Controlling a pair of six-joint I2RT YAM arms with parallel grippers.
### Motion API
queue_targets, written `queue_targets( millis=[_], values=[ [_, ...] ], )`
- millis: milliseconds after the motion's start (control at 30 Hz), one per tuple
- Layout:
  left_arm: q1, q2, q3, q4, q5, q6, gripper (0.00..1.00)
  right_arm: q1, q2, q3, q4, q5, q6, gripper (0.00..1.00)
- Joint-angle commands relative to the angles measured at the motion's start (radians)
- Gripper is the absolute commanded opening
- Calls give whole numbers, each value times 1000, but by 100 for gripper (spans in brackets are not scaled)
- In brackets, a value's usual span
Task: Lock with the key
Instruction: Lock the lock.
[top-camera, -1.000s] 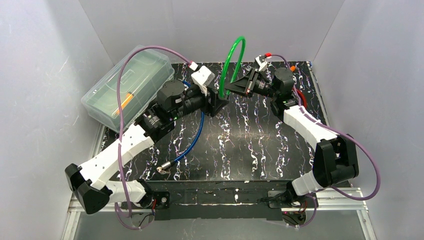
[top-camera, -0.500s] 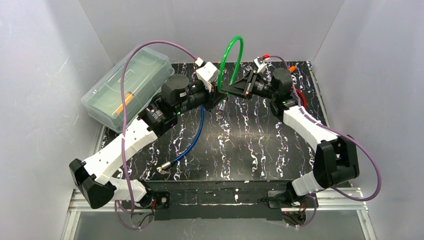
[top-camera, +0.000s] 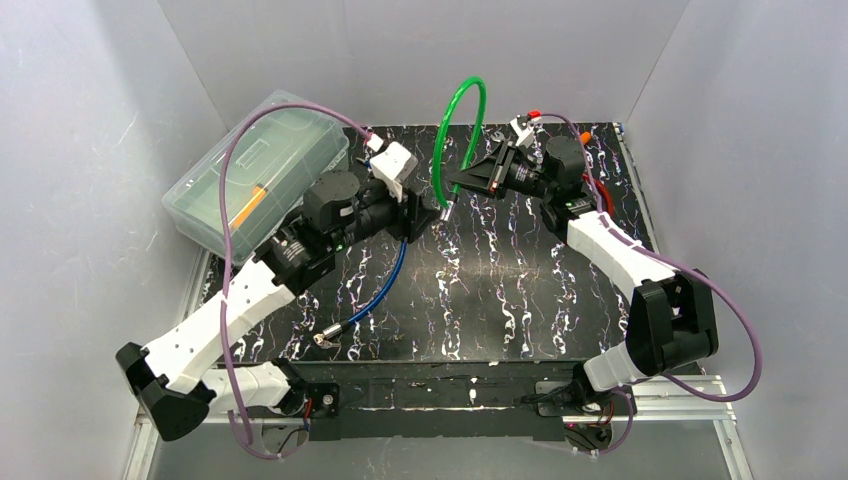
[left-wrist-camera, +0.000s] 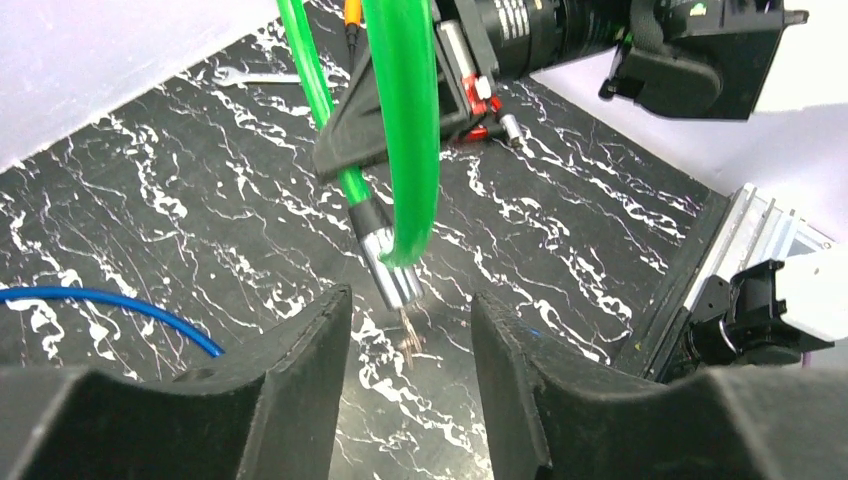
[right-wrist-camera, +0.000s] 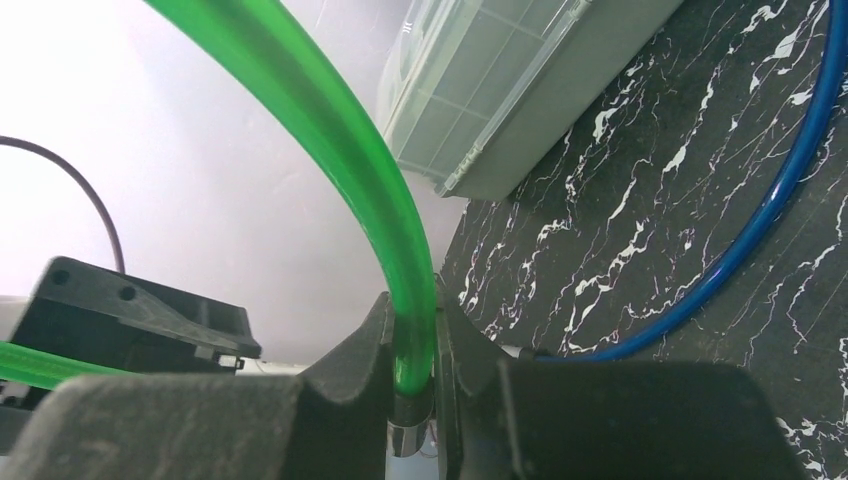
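Here the right gripper (right-wrist-camera: 412, 350), arm reaching left above the marbled table (top-camera: 500, 280), pinches the glossy green cable lock (top-camera: 462, 130), which loops upward. The left gripper (left-wrist-camera: 405, 330) hangs spread, empty, just before the lock's metal end (left-wrist-camera: 385, 265). Only the left wrist view shows a key (left-wrist-camera: 410, 335) dangling there.

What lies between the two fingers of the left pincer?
In the left wrist view, bare marbled table shows between them; the green cable lock's metal end hangs just beyond the gap, untouched.
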Motion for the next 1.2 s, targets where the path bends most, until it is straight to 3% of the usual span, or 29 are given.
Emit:
queue_targets(
  millis=[0, 167, 633, 800, 1100, 1167],
  values=[
    [-2, -63, -89, -8, -16, -29, 47, -7, -12, 48, 69, 12, 25, 1],
    [-2, -58, -144, -7, -33, -49, 47, -8, -9, 52, 74, 11, 39, 1],
    [-28, 40, -119, 19, -81, -97, 41, -8, -20, 54, 59, 17, 44, 1],
    [-27, 53, -120, 19, -89, -106, 33, -8, -20, 51, 60, 15, 46, 1],
    [-40, 46, -144, 12, -100, -100, 0, -10, -14, 64, 3, 42, 39, 1],
    [-45, 46, -148, 8, -100, -99, 0, -14, -13, 69, -11, 52, 39, 1]
  ],
)
